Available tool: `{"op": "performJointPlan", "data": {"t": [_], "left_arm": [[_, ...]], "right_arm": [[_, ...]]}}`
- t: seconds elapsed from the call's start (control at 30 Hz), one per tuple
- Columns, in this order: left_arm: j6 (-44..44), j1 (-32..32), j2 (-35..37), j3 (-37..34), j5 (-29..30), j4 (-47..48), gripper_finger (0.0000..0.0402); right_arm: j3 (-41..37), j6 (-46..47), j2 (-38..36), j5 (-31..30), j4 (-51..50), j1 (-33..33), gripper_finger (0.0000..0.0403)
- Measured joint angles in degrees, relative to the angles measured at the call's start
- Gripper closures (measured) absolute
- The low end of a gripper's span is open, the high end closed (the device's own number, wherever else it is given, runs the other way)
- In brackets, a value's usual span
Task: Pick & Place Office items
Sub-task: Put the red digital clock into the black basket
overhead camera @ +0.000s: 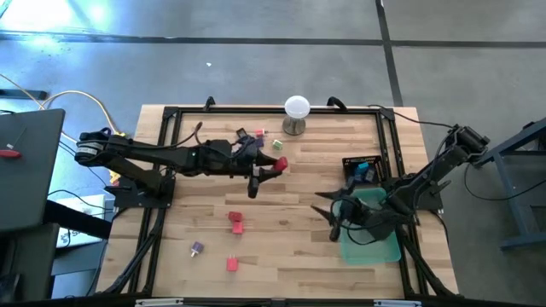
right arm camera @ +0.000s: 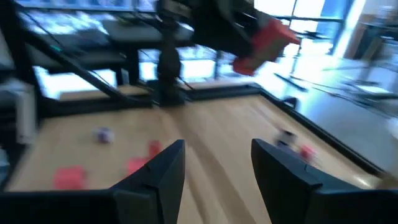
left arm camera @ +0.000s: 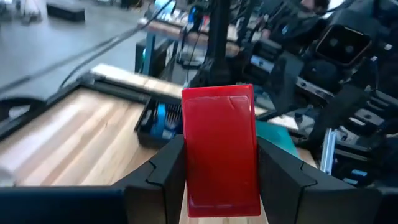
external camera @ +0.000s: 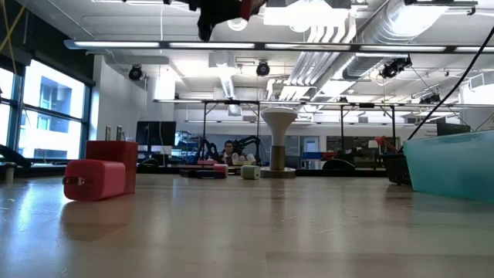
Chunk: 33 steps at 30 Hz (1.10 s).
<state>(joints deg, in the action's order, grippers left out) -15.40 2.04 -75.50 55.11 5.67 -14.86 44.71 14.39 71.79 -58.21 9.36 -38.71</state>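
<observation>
My left gripper (overhead camera: 271,167) hangs high over the table's middle, shut on a red block (left arm camera: 221,149); that block also shows at the low view's top edge (external camera: 251,8). My right gripper (right arm camera: 217,171) stands open with nothing between its fingers, at the left rim of the translucent green tray (overhead camera: 375,243). Other office items lie flat on the wood: a red block (overhead camera: 236,223), a purple piece (overhead camera: 197,248), a pink piece (overhead camera: 232,263), and a few small pieces at the far side (overhead camera: 259,134). My left gripper pinches the red block by its two long sides (left arm camera: 189,168) between its two fingers. The fingers come about level, pointing toward the table's right side, and lie along the block. The block's far end juts out past the fingertips. It is lifted clear of the table.
A white ball on a metal stand (overhead camera: 296,112) stands at the far edge. A black box with a blue part (overhead camera: 362,168) sits just beyond the tray. A black frame (overhead camera: 166,128) runs along the table's edges. Bare wood lies between the two arms.
</observation>
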Motion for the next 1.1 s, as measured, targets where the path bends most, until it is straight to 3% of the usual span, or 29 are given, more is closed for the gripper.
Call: {"op": "performJointPlan", "data": {"t": [0.37, 0.57, 0.87, 0.97, 1.1], "left_arm": [[2.6, 4.6, -2.8, 0.1, -2.3, -7.2, 0.0255], [11.2, 8.4, -4.9, 0.2, -2.2, -13.9, 0.0255], [21.0, 13.3, -6.0, 0.1, 4.7, -15.8, 0.0255], [24.0, 14.8, -7.4, 0.1, 6.6, -16.5, 0.0255], [28.4, 16.8, -9.6, 0.1, 9.3, -18.3, 0.0255]], "right_arm": [[0.0, -13.1, 0.0, 9.4, 18.4, 9.2, 0.0231], [0.0, -17.8, 0.0, 17.4, 25.4, 9.9, 0.0220], [0.0, -20.4, 2.8, 22.6, 25.6, 9.5, 0.0117], [0.0, -24.4, 5.4, 26.7, 30.8, 9.7, 0.0085], [0.0, -29.3, 8.3, 27.3, 36.9, 9.9, 0.0055]]}}
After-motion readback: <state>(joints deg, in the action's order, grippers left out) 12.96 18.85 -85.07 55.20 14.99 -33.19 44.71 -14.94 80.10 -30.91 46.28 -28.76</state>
